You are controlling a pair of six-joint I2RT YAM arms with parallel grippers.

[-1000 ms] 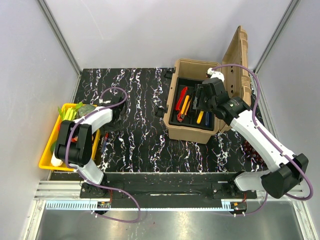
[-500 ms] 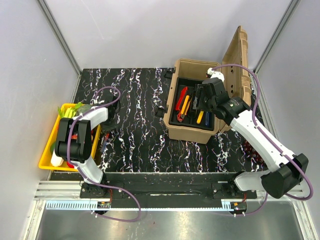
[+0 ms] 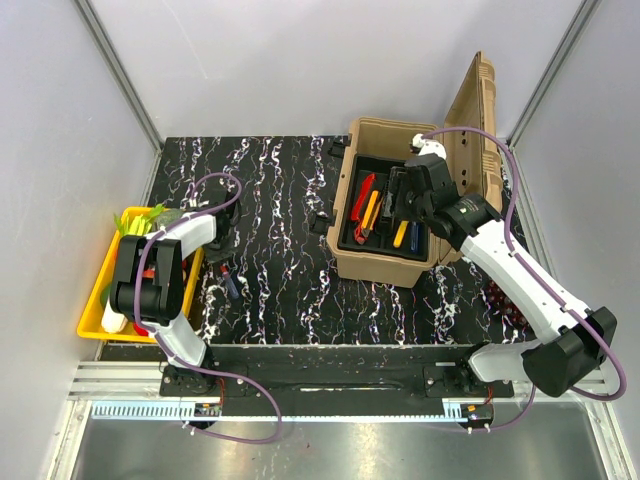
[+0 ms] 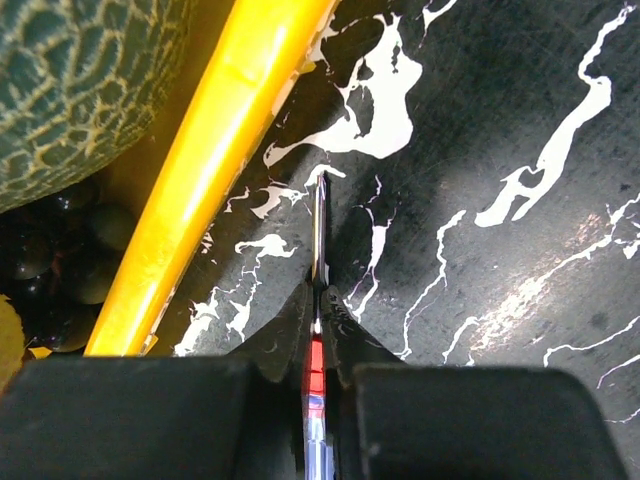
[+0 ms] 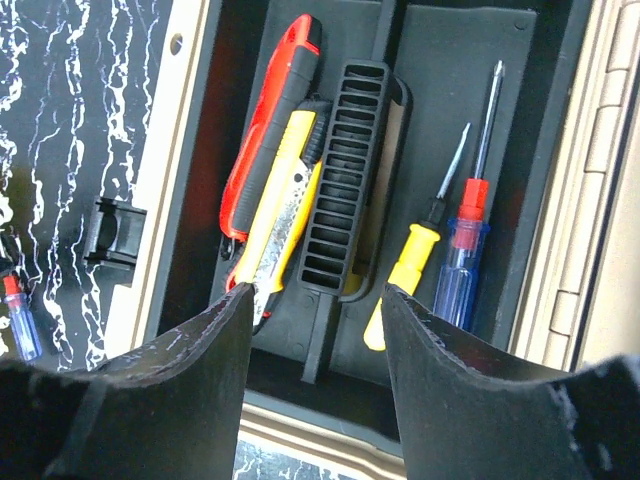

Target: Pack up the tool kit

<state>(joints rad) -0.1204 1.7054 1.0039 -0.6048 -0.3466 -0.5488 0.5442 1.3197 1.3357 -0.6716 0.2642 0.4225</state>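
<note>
Since a second ago the small screwdriver [image 3: 230, 283] has swung right, away from the yellow tray [image 4: 205, 170]. The left gripper [image 4: 318, 335] pinches its metal shaft, just ahead of the red-and-blue handle, whose end is cut off in the wrist view. The right gripper [image 5: 315, 292] stays spread wide over the open toolbox [image 3: 385, 262] at the far right of the table [image 3: 280, 200], hiding the near edge of the black inner tray [image 5: 440, 120].

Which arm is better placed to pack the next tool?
Left. The left fingers clamp the small red-and-blue-handled screwdriver beside the yellow tray; the right fingers hang open, empty, over the tan plastic toolbox.

Screwdriver [image 4: 318, 235] handle sticking out of left claw [image 4: 317, 305].
</note>
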